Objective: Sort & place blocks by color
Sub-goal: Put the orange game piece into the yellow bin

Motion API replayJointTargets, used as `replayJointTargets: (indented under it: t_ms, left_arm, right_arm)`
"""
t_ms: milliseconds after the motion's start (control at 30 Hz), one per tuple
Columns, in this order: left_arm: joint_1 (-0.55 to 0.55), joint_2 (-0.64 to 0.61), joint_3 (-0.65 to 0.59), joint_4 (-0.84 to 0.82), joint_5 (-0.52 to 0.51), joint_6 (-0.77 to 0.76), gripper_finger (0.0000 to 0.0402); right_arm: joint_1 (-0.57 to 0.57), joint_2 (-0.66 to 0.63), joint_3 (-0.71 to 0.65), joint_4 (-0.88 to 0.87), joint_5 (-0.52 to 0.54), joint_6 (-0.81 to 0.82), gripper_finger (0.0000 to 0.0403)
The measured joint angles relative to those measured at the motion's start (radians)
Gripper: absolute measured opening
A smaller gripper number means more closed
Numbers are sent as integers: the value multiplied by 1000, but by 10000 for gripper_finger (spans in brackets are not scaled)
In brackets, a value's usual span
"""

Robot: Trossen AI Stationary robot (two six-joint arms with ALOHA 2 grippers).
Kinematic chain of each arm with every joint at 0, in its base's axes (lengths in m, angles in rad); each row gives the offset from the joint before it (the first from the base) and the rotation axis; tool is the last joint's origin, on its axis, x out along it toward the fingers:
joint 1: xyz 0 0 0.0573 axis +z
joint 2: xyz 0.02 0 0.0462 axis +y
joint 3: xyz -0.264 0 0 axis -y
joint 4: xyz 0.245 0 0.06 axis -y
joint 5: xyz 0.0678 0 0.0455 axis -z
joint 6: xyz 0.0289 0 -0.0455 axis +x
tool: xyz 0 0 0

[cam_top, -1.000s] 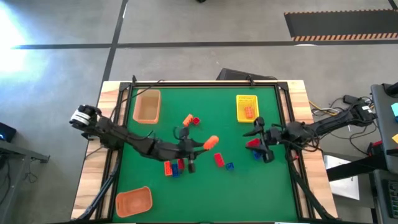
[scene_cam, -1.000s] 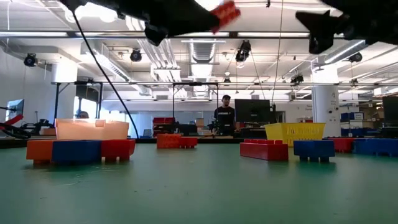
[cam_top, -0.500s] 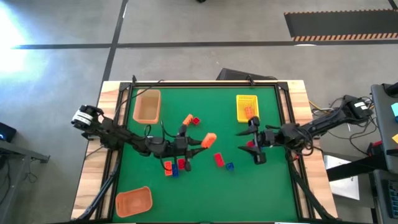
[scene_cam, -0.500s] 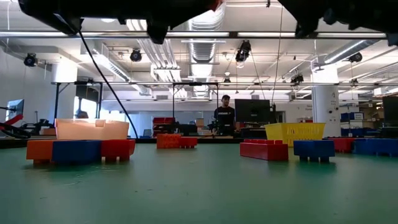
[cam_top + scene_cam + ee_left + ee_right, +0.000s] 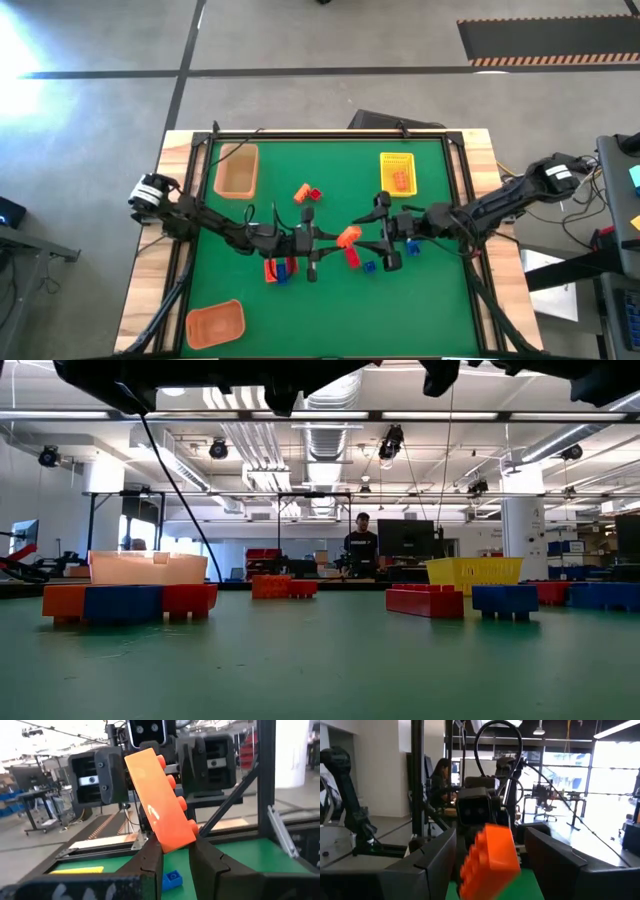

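Your table is a green mat point(image 5: 330, 310) framed by light wood edges, sitting on a grey concrete floor with dark tape lines. From the low view, the room behind is a big open lab: ceiling ducts, strip lights, desks with monitors, and a person point(image 5: 361, 546) standing far back in the middle.

On the mat you've got a tan tray point(image 5: 236, 171) at the far left, a yellow tray point(image 5: 397, 172) at the far right with orange pieces in it, and an orange tray point(image 5: 215, 324) at the near left corner.

Blocks are scattered mid-table: an orange and red pair point(image 5: 307, 193) toward the far side, a red/blue/orange cluster point(image 5: 279, 269) by the left arm, plus a red block point(image 5: 353, 257) and a small blue block point(image 5: 369, 267) close together.

The left gripper point(image 5: 327, 243) is clamped on a long orange block point(image 5: 348, 236), held up off the mat mid-table. The right gripper point(image 5: 384, 232) faces it, fingers spread wide on either side of that block's end, not clearly touching it.

Hard to tell: in the low view both grippers are cut off at the top edge, so you only get dark shapes. The blue block point(image 5: 412, 247) under the right arm is partly covered.
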Motion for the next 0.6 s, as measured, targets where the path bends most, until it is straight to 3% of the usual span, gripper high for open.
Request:
replayJointTargets:
  t_ms: [267,367,533,600]
  left_arm:
    - [1,0,2,1,0,48,48]
    - [2,0,2,2,4,49,59]
    - [2,0,3,0,4,49,94]
    - [3,0,1,1,3,48,98]
  right_arm:
    - [0,56,31,-1,-28,34,214]
    - [0,53,33,0,-33,55,182]
    - [0,52,33,0,-47,52,86]
    - [-2,52,33,1,-58,46,80]
